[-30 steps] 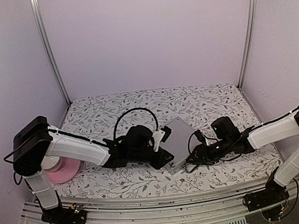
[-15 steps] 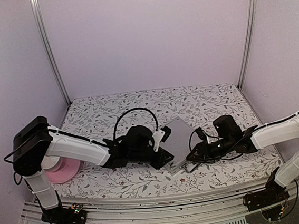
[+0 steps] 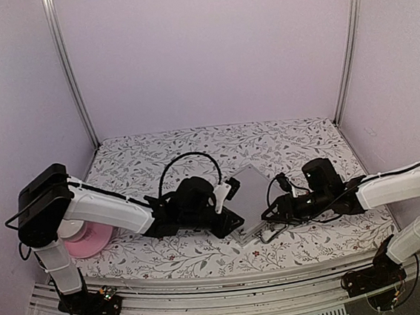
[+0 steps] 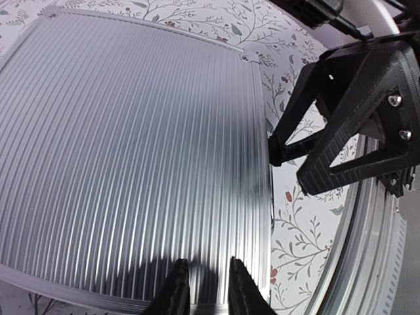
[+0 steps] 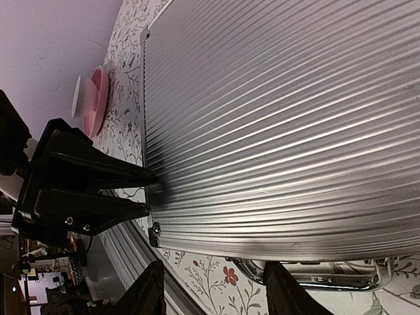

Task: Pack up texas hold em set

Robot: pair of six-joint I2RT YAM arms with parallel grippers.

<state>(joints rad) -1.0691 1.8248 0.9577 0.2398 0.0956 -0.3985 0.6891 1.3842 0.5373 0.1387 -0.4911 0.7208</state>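
The flat silver ribbed aluminium case [image 3: 249, 197] of the hold'em set lies closed on the flowered tablecloth [image 3: 158, 159], directly between my 2 grippers. No cards or tokens show outside it, so I judge the packing itself done and the step in hand to be securing the lid.

My left gripper [image 4: 203, 289] is partly closed with nothing in it, its 2 fingertips slightly apart and resting on the lid just inside the edge nearest it. My right gripper [image 5: 216, 289] has its jaws apart and holds nothing. The case's front edge and curved metal handle [image 5: 308, 277] sit right under its fingers. Seen from the left wrist, its tips [image 4: 289, 167] touch or nearly touch that edge; I cannot tell which.

Next, I think, comes fastening the catches along the handle side. That calls for the left fingertips to press down so the case cannot slide or gape, while the right works at the edge. I cannot make out the catches clearly.

The pink plate [image 3: 86, 242] with its white bowl [image 3: 71, 229] sits well to the left of my left gripper, out of play.
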